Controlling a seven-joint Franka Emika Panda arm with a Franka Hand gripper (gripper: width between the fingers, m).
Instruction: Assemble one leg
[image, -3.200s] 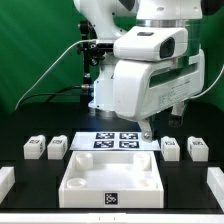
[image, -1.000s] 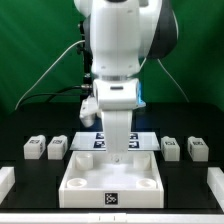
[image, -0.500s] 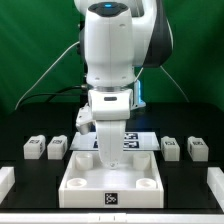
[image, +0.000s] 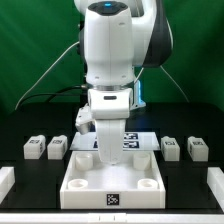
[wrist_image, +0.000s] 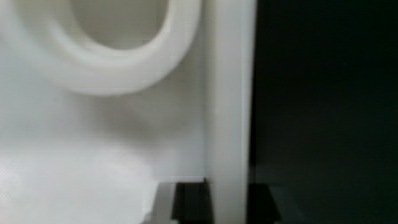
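Four small white legs lie on the black table: two at the exterior view's left (image: 36, 148) (image: 58, 147) and two at its right (image: 171, 148) (image: 197, 149). The gripper (image: 107, 161) touches none of them. It is down at the far wall of the large white tray-like piece (image: 150, 186), at about the wall's middle. In the wrist view the gripper (wrist_image: 230, 205) has one dark finger (wrist_image: 192, 205) on each side of the tray's thin white wall (wrist_image: 230, 110), both against it. A round corner socket (wrist_image: 107, 50) shows beside the wall.
The marker board (image: 130, 141) lies behind the tray, partly hidden by the arm. White parts stand at the front left (image: 5, 181) and front right (image: 216, 183) edges of the exterior view. A green backdrop and cables are behind.
The arm swung from the right over the tray, then shifted left and came down onto the tray's far wall. Over the last half second the gripper closed and the arm barely moved.
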